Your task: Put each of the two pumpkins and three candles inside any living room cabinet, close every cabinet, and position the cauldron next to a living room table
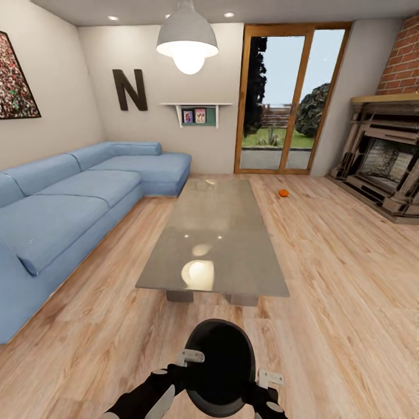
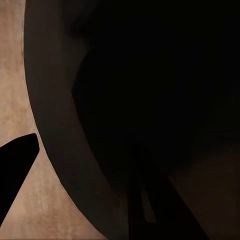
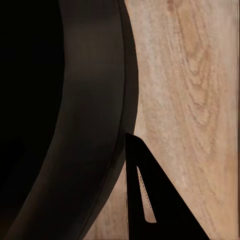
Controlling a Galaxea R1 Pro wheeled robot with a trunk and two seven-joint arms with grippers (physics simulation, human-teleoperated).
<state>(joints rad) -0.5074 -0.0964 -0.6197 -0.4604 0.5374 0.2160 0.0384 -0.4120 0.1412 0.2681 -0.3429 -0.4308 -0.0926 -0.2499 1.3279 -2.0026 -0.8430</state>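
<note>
Both grippers, left gripper (image 1: 191, 356) and right gripper (image 1: 271, 379), are clamped on opposite rim sides of the cauldron (image 1: 220, 368), carried low right in front of the robot. Just past it sits the table (image 1: 216, 238), and far beyond, a pumpkin (image 1: 283, 192) lies on the floor (image 1: 337, 279). Risk imo: it's only a rim pinch, so uneven arm motion could tilt or drop the pot.

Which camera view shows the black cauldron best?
The head view: the whole cauldron shows, mouth up, between the two arms, before the grey table. The left wrist view and the right wrist view show just part of its dark rim and wall, close up.
</note>
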